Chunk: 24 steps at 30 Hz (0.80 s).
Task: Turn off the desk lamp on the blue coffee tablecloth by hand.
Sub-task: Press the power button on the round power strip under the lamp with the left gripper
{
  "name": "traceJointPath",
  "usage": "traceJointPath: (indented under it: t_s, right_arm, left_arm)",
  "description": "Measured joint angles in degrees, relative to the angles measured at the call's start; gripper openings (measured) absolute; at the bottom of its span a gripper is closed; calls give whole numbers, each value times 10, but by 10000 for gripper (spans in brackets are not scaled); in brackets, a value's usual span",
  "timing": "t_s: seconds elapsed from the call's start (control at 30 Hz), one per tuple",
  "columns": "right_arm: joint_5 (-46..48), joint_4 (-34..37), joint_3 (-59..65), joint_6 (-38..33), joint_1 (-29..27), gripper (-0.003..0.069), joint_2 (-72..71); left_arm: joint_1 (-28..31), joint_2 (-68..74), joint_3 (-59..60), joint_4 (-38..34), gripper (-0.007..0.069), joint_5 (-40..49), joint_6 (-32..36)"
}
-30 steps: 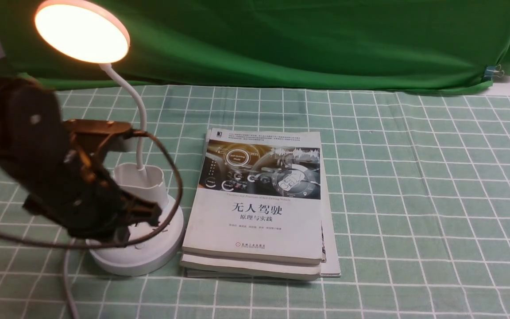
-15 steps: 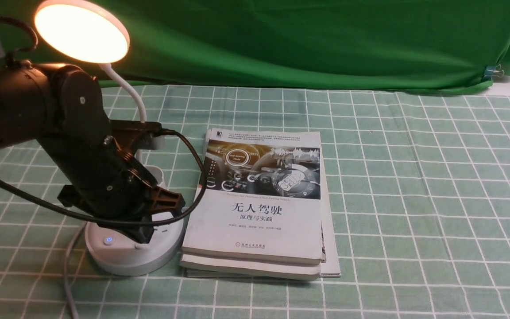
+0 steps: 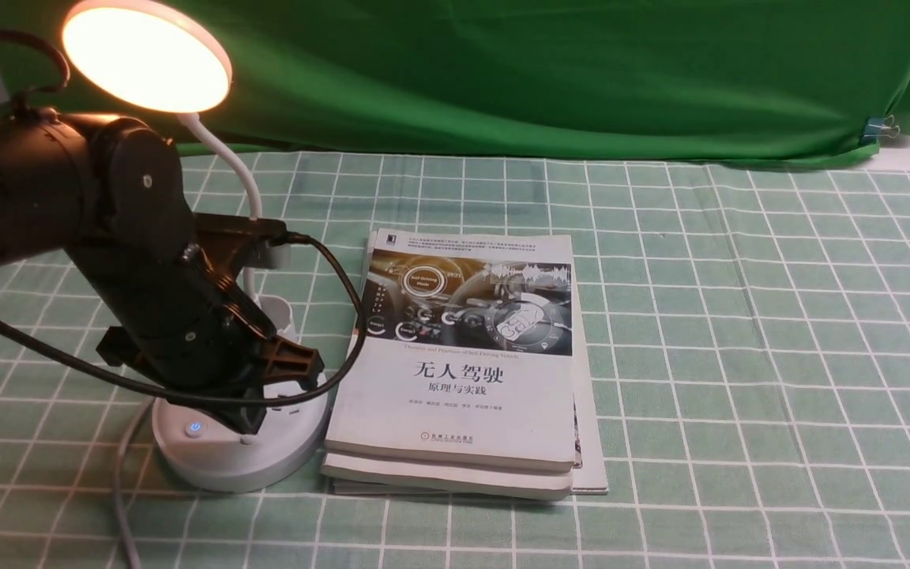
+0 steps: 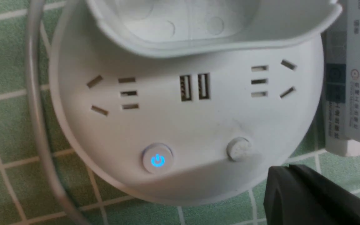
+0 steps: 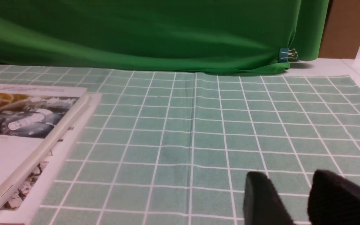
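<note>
Your left gripper [image 4: 287,187], the working hand, is pressed together with nothing pinched; its tip hangs over the front of the lamp base, beside the plain round button [image 4: 238,149]. Compared with one second ago, the arm [image 3: 147,269] has shifted towards the books and now shows sharp rather than blurred. Over the last half second it has barely moved, so you may judge the coarse approach finished and the pressing stage about to begin. The shift also uncovers, in the front view, the power button [image 3: 196,427] with its blue light.

Outward from the hand, the desk lamp [image 3: 238,466] stands upright on the blue coffee tablecloth [image 3: 739,356], on your left, just beside the stacked books [image 3: 455,395]. Its disc head [image 3: 147,57] remains lit, so the task is unfinished. Which button governs the light cannot be told; the tip's position suggests the plain one. You would need a straight, light press, since an off-centre push could slide the base.
</note>
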Motion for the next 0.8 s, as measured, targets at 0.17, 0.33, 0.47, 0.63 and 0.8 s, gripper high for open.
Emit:
traceJointPath:
  t_s: [0.17, 0.33, 0.47, 0.63, 0.8]
  right_arm:
    - [0, 0, 0, 0, 0, 242, 0]
    - [0, 0, 0, 0, 0, 242, 0]
    - [0, 0, 0, 0, 0, 242, 0]
    - [0, 0, 0, 0, 0, 242, 0]
    - [0, 0, 0, 0, 0, 242, 0]
  left_arm:
    - [0, 33, 0, 2, -2, -5, 0]
    - [0, 48, -2, 2, -2, -4, 0]
    - [0, 39, -2, 2, -2, -4, -1]
    - [0, -4, -2, 2, -2, -4, -1]
    - [0, -16, -2, 9, -2, -7, -1]
